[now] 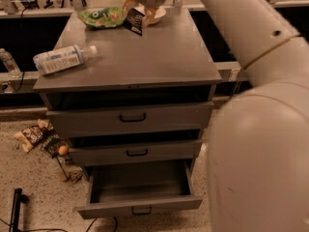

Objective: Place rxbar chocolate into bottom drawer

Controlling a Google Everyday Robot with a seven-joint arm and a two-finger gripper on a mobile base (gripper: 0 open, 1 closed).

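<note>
Speckled flooring is seen around a grey metal cabinet (145, 62), on whose top a green snack bag (100, 16) and a water bottle (63, 58) lying on its side are found. At the far edge of that top the gripper (138, 13) is positioned, its fingers pinched on the rxbar chocolate (134, 21), which is held tilted just beside the bag. Whether the bar's lower corner touches the surface cannot be told. The bottom drawer (140, 183) is pulled out and nothing is seen in it, while the two drawers above are closed. The carrying step is judged to be in hand: the bar must be brought forward past the cabinet's front edge, lowered well down over the open tray, and only then released. Pale lettering on the wrapper, the bottle label and the bag's print cannot be read
</note>
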